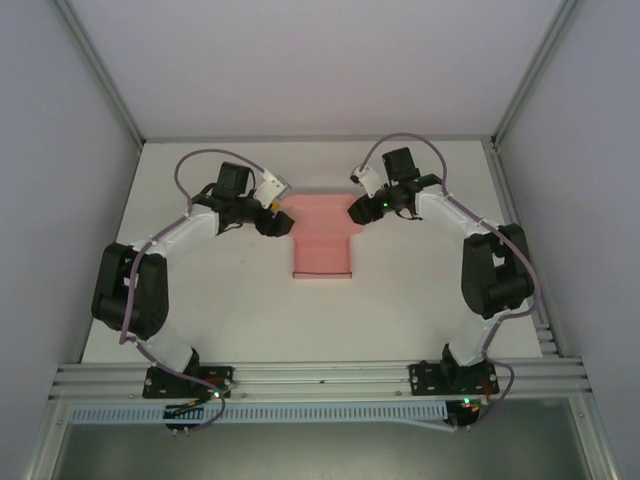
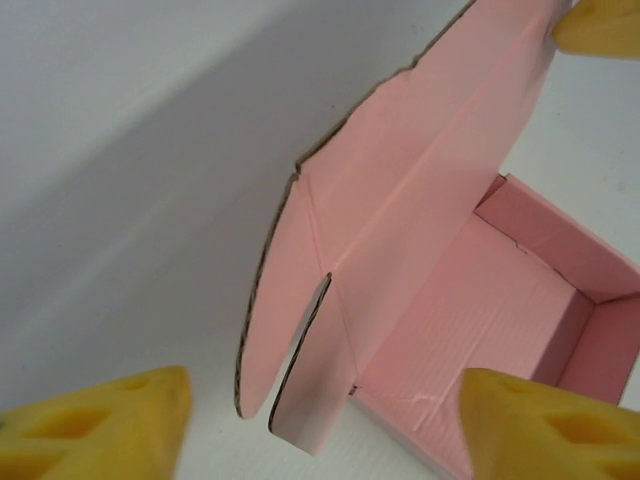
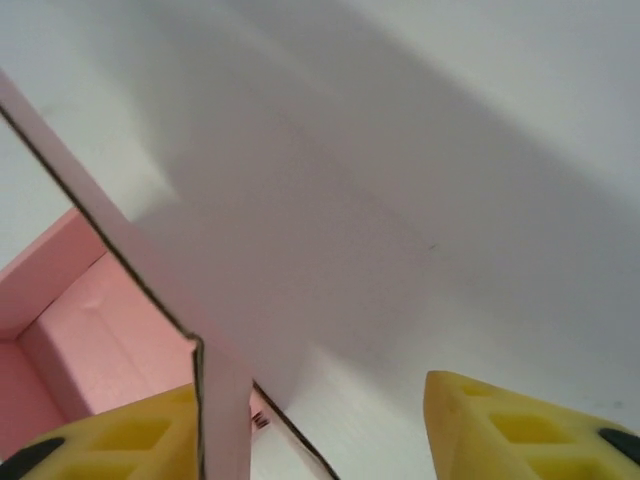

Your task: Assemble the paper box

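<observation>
Your left fingers (image 2: 110, 425) are spread wide, the raised flap (image 2: 400, 200) of the paper box (image 1: 322, 240) between them, ungripped. Your right fingers (image 3: 500, 430) gape too, a flap edge just beside one. The box sits mid-frame on the bench (image 1: 230, 300).

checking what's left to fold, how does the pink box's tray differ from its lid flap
The tray has its walls standing around a rectangular well; the lid flap is one open panel tilted away, not closed over it. The tray's edges are straight; the lid flap carries a rounded side wing, not folded in. Both are the same salmon-pink paperboard, joined at a crease.
</observation>
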